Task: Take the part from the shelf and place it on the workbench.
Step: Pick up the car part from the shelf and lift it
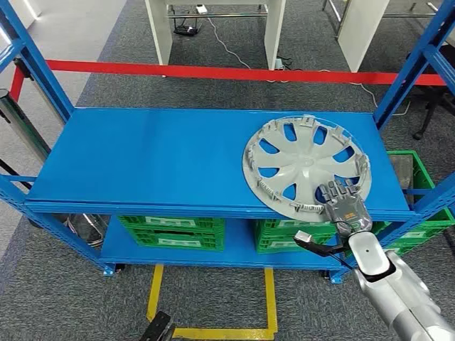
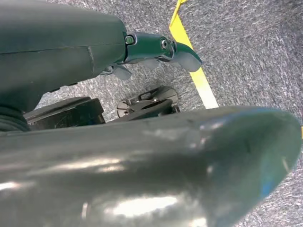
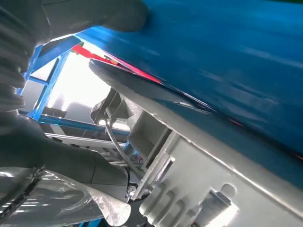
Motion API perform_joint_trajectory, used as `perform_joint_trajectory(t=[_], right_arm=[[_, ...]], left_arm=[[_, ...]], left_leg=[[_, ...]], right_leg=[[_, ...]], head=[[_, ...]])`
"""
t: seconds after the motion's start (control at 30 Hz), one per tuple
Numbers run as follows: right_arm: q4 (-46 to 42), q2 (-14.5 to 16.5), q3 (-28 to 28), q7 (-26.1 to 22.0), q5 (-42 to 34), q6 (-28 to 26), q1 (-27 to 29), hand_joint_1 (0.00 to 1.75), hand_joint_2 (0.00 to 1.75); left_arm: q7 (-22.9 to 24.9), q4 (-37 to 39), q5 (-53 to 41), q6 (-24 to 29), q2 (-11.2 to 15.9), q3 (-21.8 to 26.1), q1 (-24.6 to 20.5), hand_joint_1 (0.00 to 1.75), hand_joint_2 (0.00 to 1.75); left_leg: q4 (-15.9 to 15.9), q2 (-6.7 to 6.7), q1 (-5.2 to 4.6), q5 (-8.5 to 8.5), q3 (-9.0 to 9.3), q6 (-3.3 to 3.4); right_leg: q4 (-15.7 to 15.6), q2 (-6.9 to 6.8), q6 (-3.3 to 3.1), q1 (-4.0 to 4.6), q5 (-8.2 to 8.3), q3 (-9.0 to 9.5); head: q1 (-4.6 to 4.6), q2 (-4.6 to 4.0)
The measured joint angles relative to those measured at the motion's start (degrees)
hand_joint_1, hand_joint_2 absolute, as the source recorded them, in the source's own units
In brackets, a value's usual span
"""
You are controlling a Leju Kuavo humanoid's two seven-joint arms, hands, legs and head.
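**Right hand on the hubcap's near rim**

The blue shelf (image 1: 161,156) spreads ahead of the right hand (image 1: 343,202). The silver hubcap (image 1: 303,165) lies flat there, its near rim under the fingers (image 1: 338,190); whether they clamp it, I cannot tell.

1 hubcap (image 1: 303,162), 1 blue shelf (image 1: 161,156), approx. 4 green crates (image 1: 171,231).

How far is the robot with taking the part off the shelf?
Done: the right hand has reached the silver hubcap and lies on its near rim. In hand: the grip itself; whether the fingers have closed on the rim, I cannot tell. Left: the hubcap lies flat on the blue shelf, so lifting it and placing it on the workbench remain. The left hand hangs over the floor.
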Motion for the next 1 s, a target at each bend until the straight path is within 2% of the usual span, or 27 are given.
perform_joint_trajectory(t=[0.03,0.07,0.1,0.13,0.47,0.7,0.8,1.0], right_arm=[[0.01,0.0,0.0,0.0,0.0,0.01,-0.01,1.13,1.75],[0.03,0.0,0.0,0.0,-0.01,0.03,-0.01,1.27,1.75],[0.06,0.0,0.0,0.0,-0.03,0.05,-0.01,1.51,1.75],[0.08,0.0,0.0,0.0,-0.05,0.08,-0.01,1.64,1.75],[0.09,0.0,0.0,-0.02,-0.46,0.14,0.21,1.67,1.75],[0.04,0.0,-0.08,-0.01,-0.84,0.21,0.22,1.44,1.75],[0.0,0.0,-0.34,0.0,-0.87,0.27,0.14,1.45,1.75],[0.0,0.0,-0.44,-0.02,-0.78,0.36,-0.05,1.67,1.75]], left_arm=[[0.0,0.0,0.0,0.0,0.0,0.01,0.0,0.0,0.0],[-0.02,0.0,0.01,0.0,-0.01,0.02,0.0,0.0,0.0],[-0.05,0.0,0.05,0.0,-0.03,0.05,0.0,0.0,0.0],[-0.1,0.0,0.12,0.0,-0.04,0.09,0.0,0.0,0.0],[-0.54,0.0,0.45,-0.07,-0.15,0.34,-0.09,0.0,0.0],[-0.62,0.0,0.57,-0.27,-0.21,0.45,-0.1,0.0,0.0],[-0.64,0.0,0.62,-0.28,-0.23,0.48,-0.11,0.0,0.0],[-0.82,0.0,0.71,-0.3,-0.24,0.5,-0.2,0.0,0.0]], left_leg=[[0.0,0.0,0.0,0.0,0.0,0.0],[0.0,0.0,0.0,0.0,0.0,0.0],[0.0,0.01,0.0,0.0,0.01,0.0],[0.0,0.03,0.0,0.0,0.02,0.0],[-0.03,0.3,-0.01,0.17,0.2,0.0],[-0.03,0.28,-0.01,0.38,0.19,0.01],[-0.03,0.28,-0.01,0.39,0.19,0.02],[-0.03,0.27,-0.01,0.39,0.17,0.02]], right_leg=[[0.0,0.0,0.0,0.0,0.0,0.0],[0.0,0.01,0.0,0.0,0.0,0.0],[0.0,0.03,0.0,0.0,0.0,0.0],[0.0,0.06,0.0,0.0,0.0,0.0],[0.0,0.4,0.06,0.0,0.22,0.01],[0.01,0.36,0.08,0.0,0.38,0.01],[0.01,0.35,0.09,0.0,0.39,0.01],[0.02,0.3,0.09,0.0,0.38,0.01]], head=[[-0.01,0.0],[-0.01,0.0],[-0.01,0.0],[-0.01,0.0],[-0.01,0.0],[-0.01,0.0],[-0.01,0.0],[-0.01,0.0]])
